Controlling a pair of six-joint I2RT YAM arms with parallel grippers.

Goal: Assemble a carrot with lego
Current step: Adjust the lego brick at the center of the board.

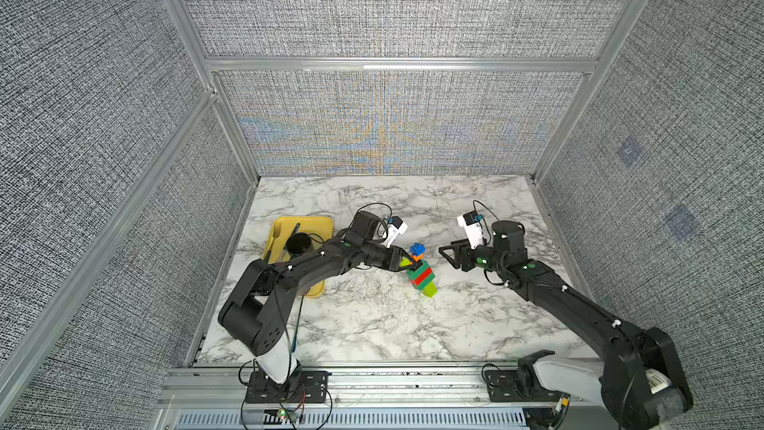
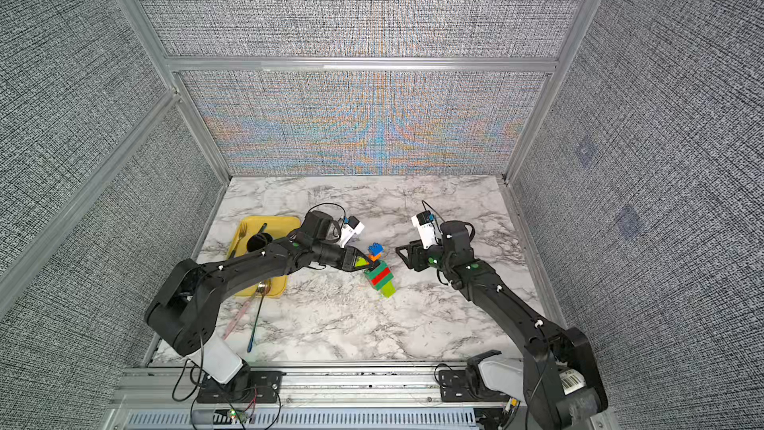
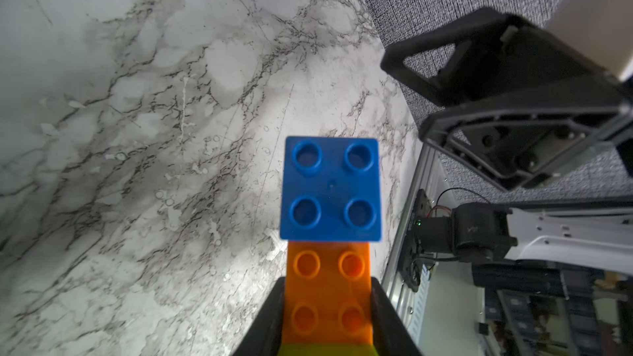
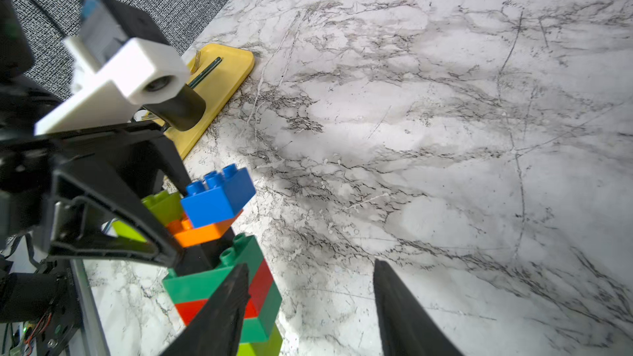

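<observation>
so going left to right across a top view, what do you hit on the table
yellow tray → left gripper, shut on the orange brick → green and red stack → right gripper, fingers apart and empty

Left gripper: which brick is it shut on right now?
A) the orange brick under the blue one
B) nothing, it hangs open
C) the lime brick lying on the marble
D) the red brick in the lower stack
A: in the left wrist view the left gripper has both fingers pressed against the sides of the orange brick, with the blue brick on its far end.
</observation>
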